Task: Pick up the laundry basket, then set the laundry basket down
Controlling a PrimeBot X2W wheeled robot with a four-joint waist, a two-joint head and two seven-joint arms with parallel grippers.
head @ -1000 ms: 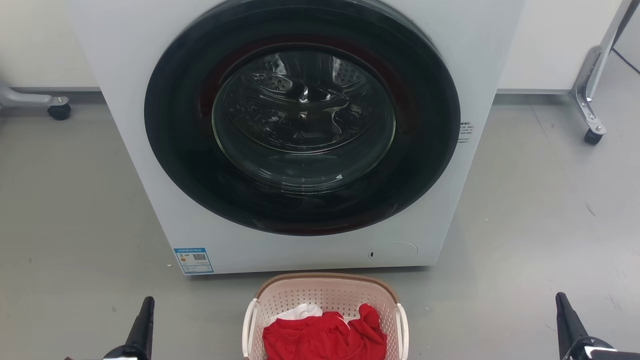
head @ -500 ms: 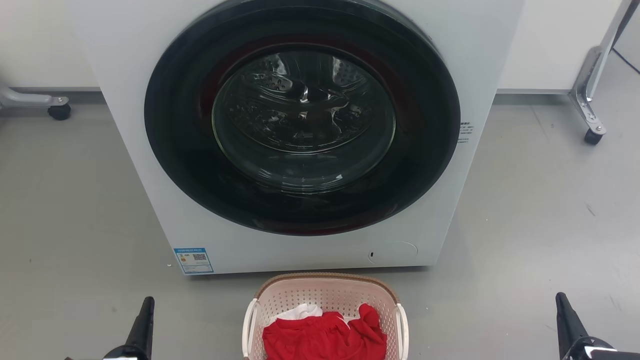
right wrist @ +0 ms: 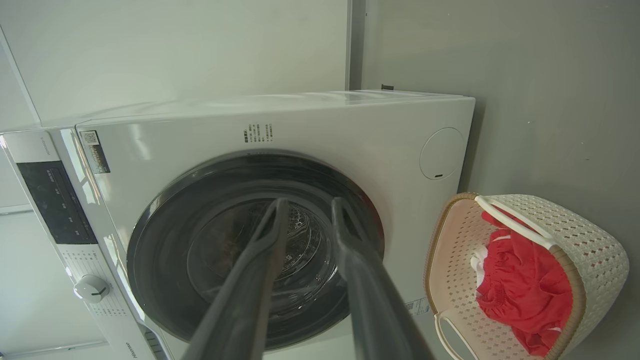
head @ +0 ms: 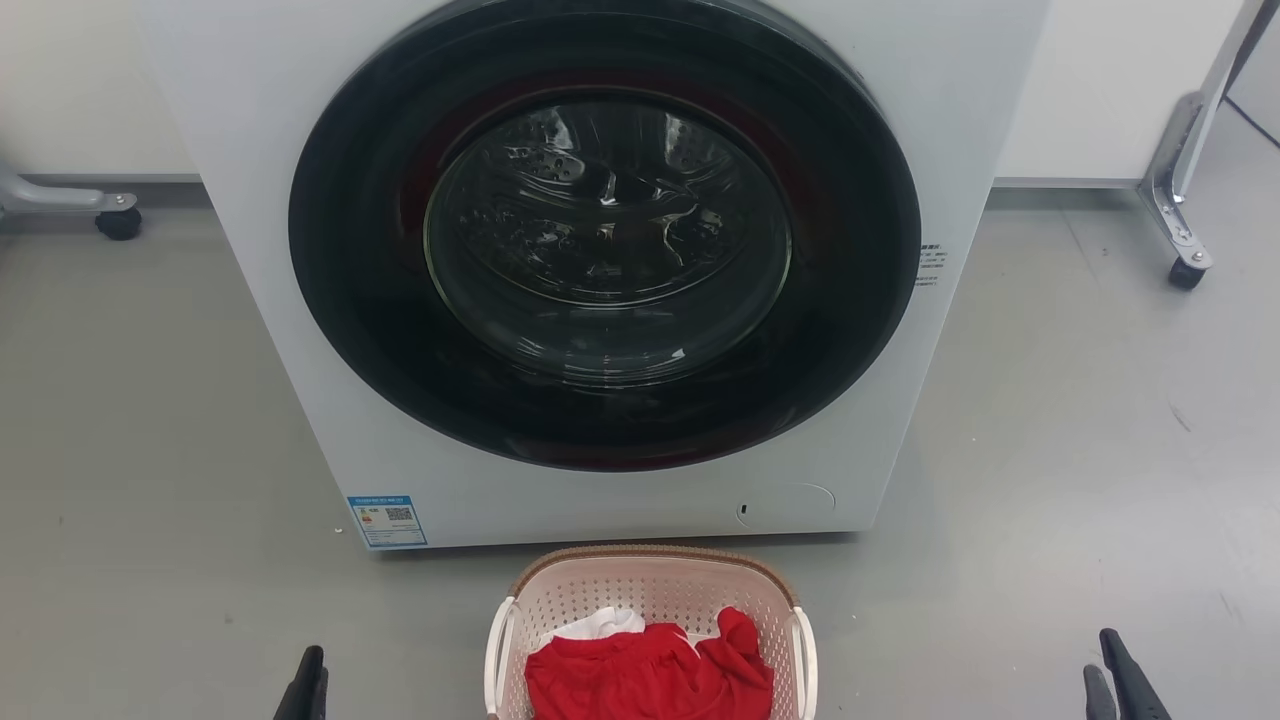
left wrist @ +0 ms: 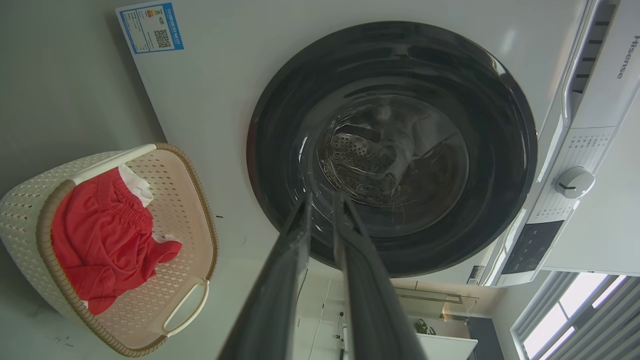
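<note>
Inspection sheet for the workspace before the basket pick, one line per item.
Surface: grey floor, faint scuffs.
Job's things: laundry basket upright on the floor before the washing machine; red clothing and a white piece inside.
Clutter: nothing seen.
Grippers: left gripper narrowly open, right gripper open; both empty, apart from the basket.
Cables: thin dark cable on the floor by the right frame leg.
Surroundings: machine door shut; left frame leg and right frame leg on castors; white wall behind.

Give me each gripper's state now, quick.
Left gripper: open, holding nothing.
Right gripper: open, holding nothing.
</note>
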